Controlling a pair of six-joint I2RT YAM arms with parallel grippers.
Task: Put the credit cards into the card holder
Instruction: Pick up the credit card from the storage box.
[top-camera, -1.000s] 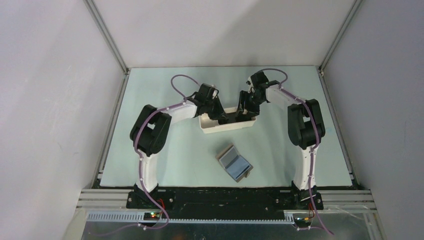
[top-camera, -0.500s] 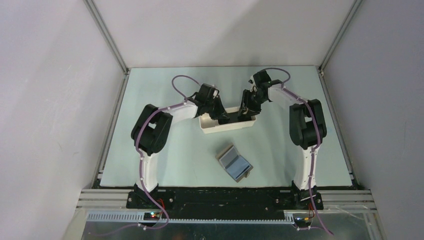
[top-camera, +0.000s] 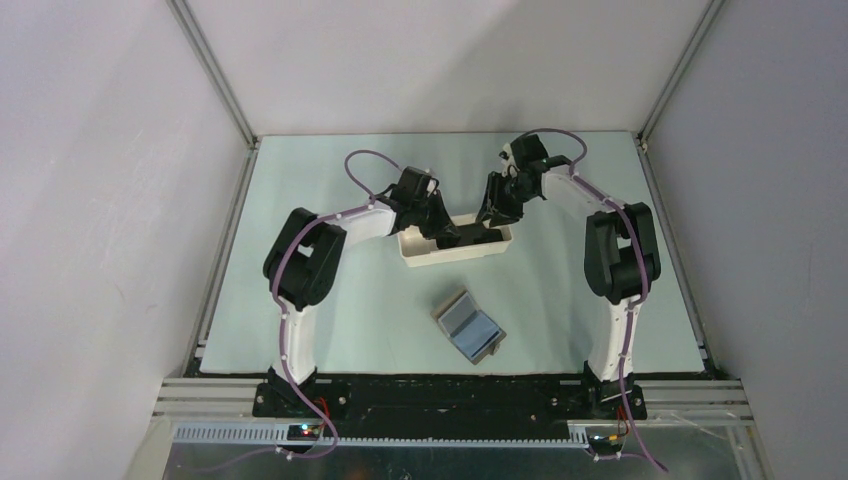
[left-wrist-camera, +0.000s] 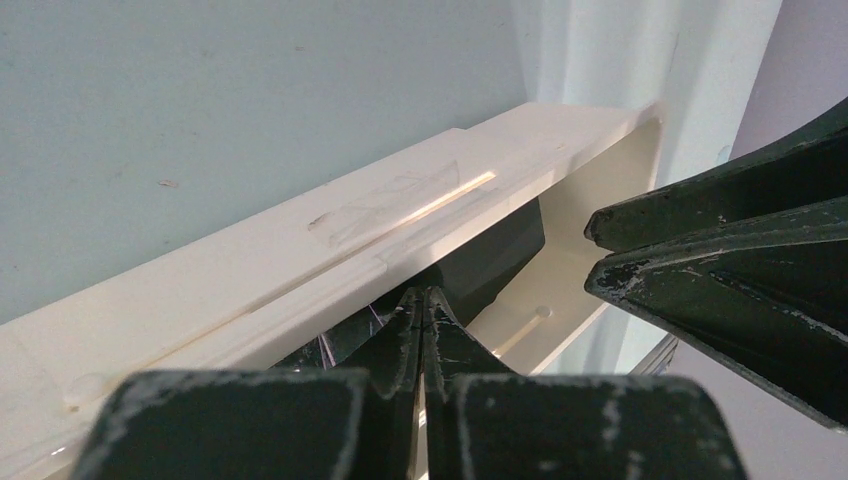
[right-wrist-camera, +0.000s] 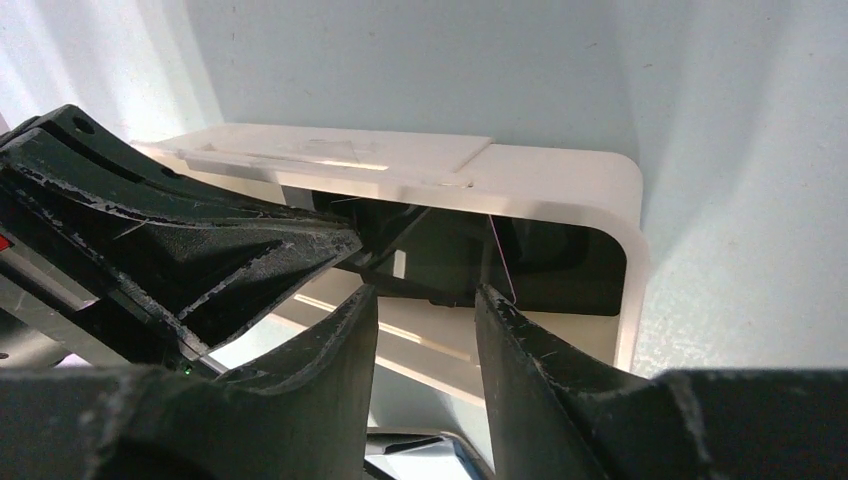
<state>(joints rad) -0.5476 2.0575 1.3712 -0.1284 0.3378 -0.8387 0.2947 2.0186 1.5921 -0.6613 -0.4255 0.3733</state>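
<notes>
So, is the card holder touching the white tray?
Apart. The top view shows bare table between the open card holder and the tray.

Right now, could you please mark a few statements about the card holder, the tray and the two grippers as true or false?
1. The card holder lies open on the table, apart from the white tray. True.
2. Both grippers reach into the white tray. True.
3. The left gripper is wide open. False: its fingers are pressed together.
4. The right gripper is fully shut. False: a gap shows between its fingers.
5. A card already lies in the card holder. False: only its silvery-blue inside shows; the black cards lie in the tray.
</notes>
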